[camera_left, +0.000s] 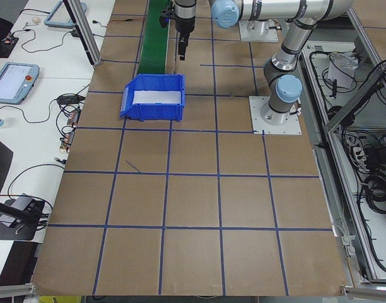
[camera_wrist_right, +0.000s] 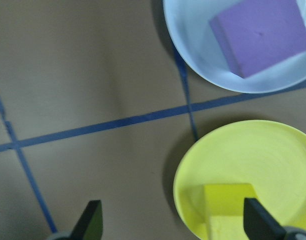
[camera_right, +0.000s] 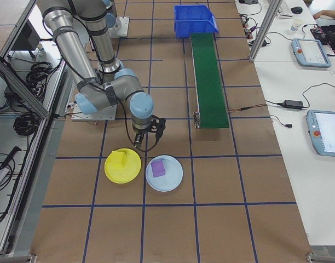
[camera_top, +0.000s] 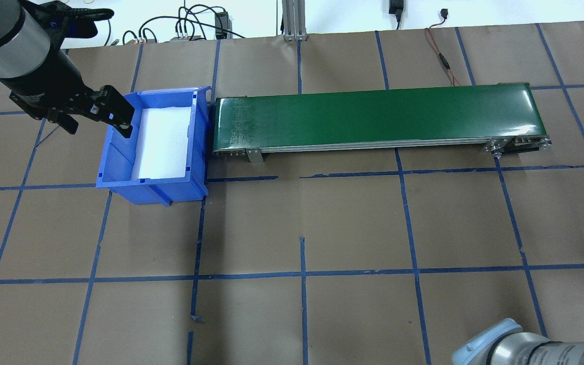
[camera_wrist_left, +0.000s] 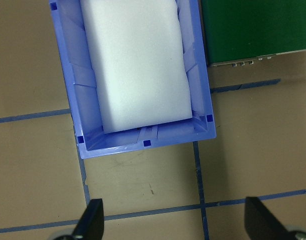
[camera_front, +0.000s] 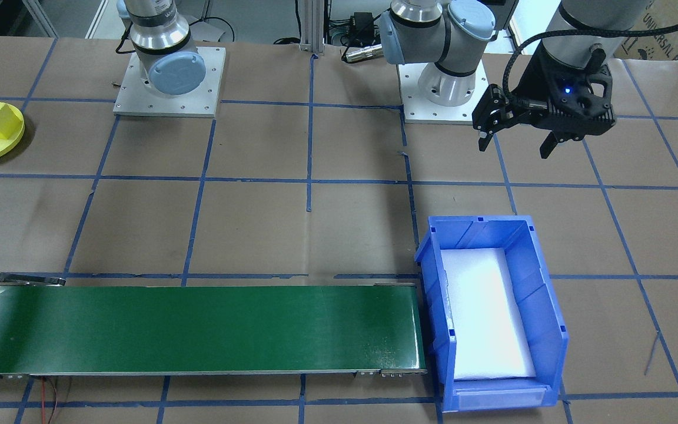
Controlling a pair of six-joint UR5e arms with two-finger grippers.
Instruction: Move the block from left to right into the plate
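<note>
Two plates lay at the table's right end: the yellow plate (camera_right: 122, 166) with a yellow block (camera_right: 119, 160) already resting in it, and a pale blue plate (camera_right: 164, 173) just beside it holding a purple block (camera_right: 158, 169). The right gripper (camera_wrist_right: 170, 220) hovered empty above the yellow plate's edge, fingers spread wide. At the left end, the left gripper (camera_front: 515, 140) hung empty and spread near the blue bin (camera_front: 492, 306) and green belt (camera_front: 198, 327). Judging by this, the block looked delivered; the best move was a straight lift clear, without nudging either plate.
</note>
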